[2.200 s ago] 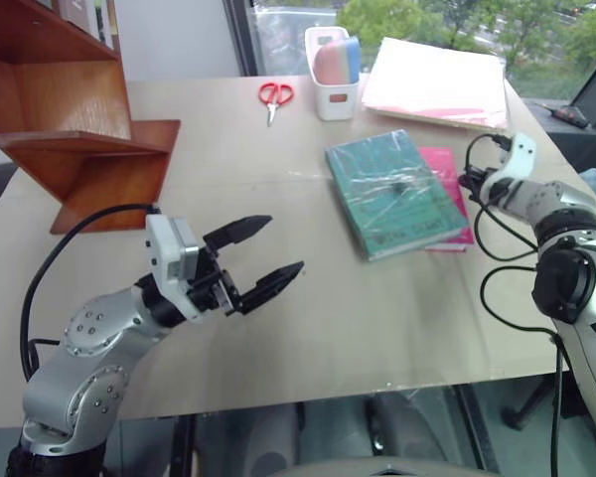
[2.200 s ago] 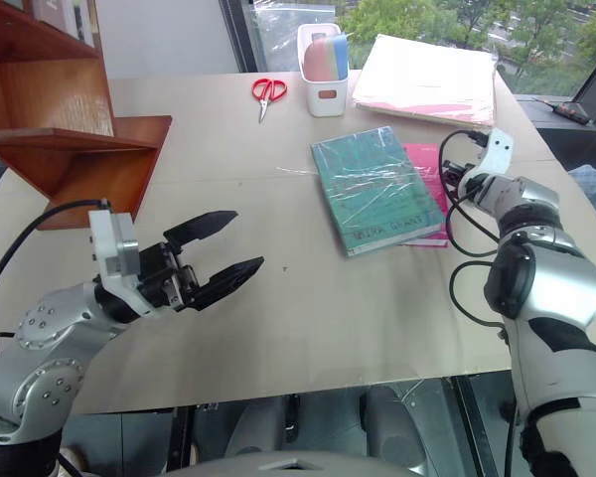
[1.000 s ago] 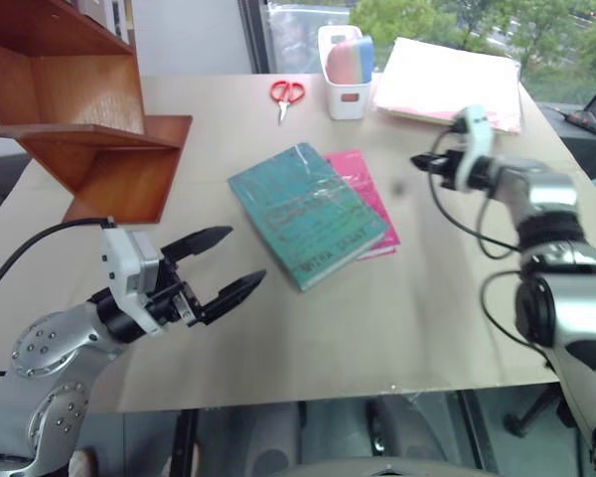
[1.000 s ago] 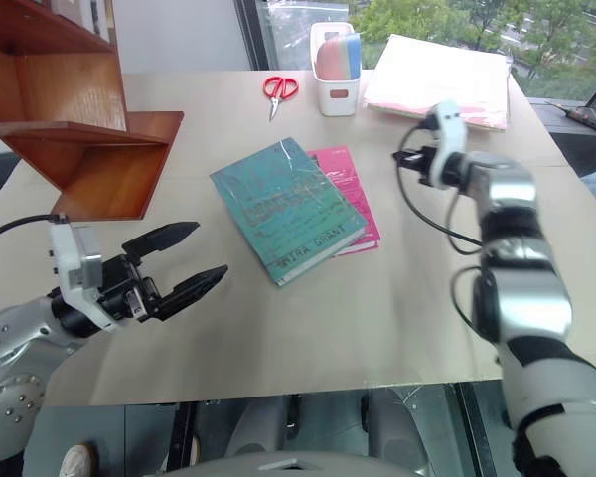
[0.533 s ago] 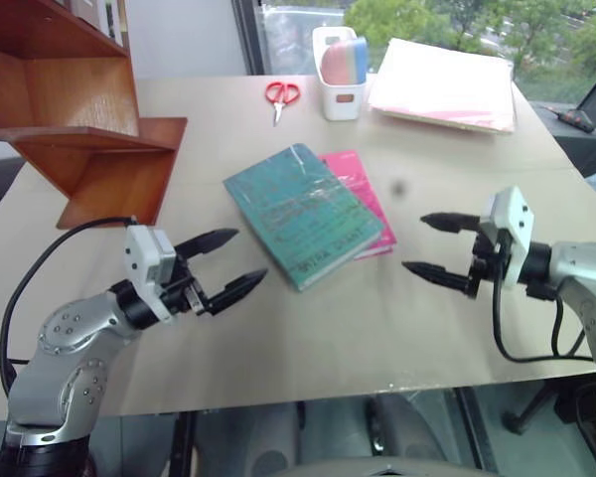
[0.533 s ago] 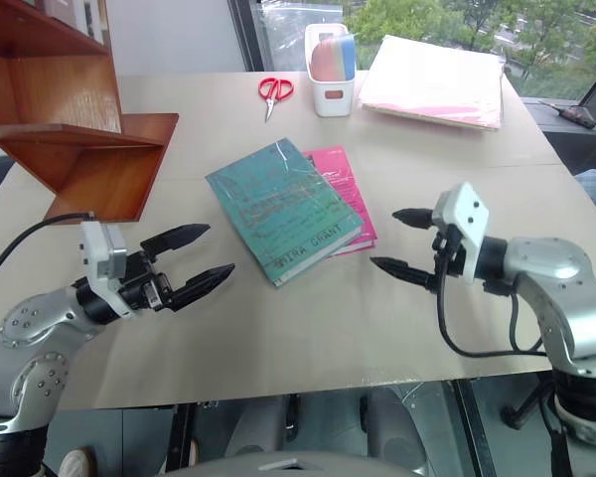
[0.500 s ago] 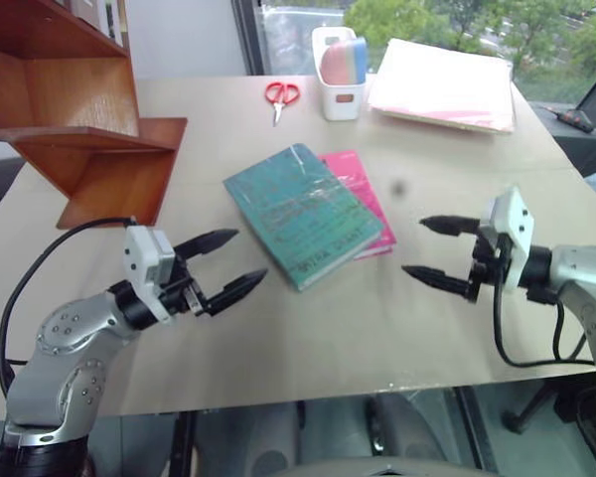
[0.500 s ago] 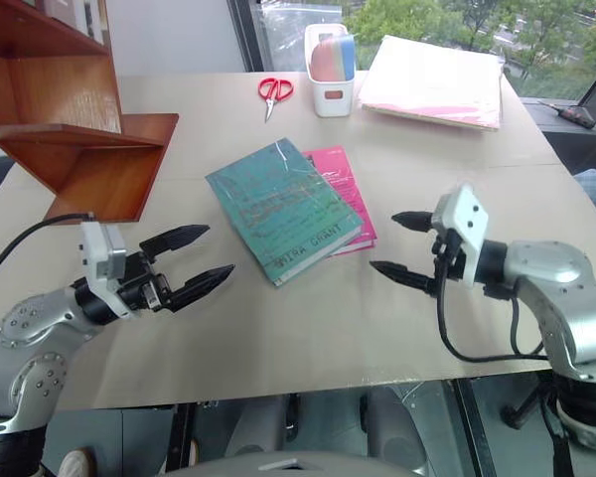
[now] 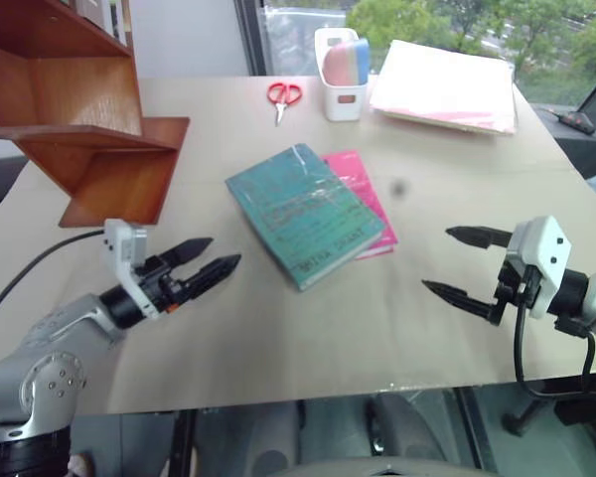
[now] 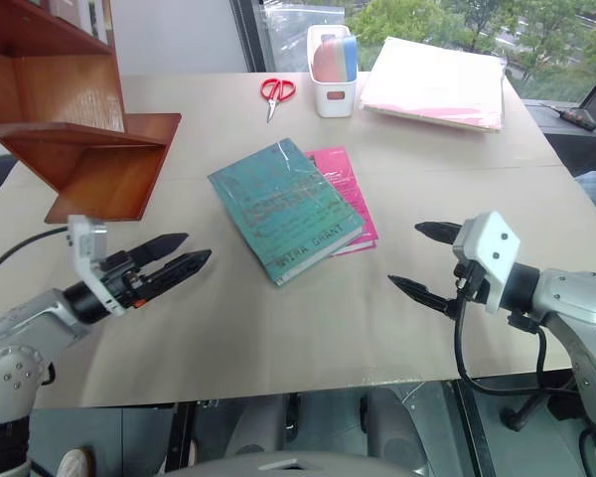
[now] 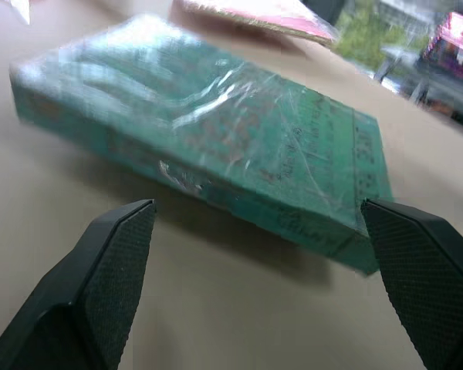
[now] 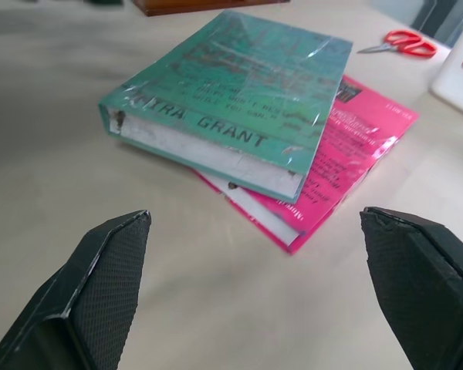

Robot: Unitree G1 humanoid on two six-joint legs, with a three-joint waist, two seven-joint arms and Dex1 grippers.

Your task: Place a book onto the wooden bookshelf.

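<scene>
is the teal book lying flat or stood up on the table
Lying flat. The book rests cover up on the table, partly overlapping the pink book beneath it, with both open grippers apart from it.

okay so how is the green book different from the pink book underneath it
The teal-green book is thicker and wider than the magenta-pink book. The teal-green book lies on top, its whole cover showing; the magenta-pink book lies under it, with a strip showing along one side and corner. The teal-green book's cover has a glossy, crinkled plastic wrap; the magenta-pink book's cover looks smoother. Both lie flat on the table, angled differently, held by neither gripper.
</scene>
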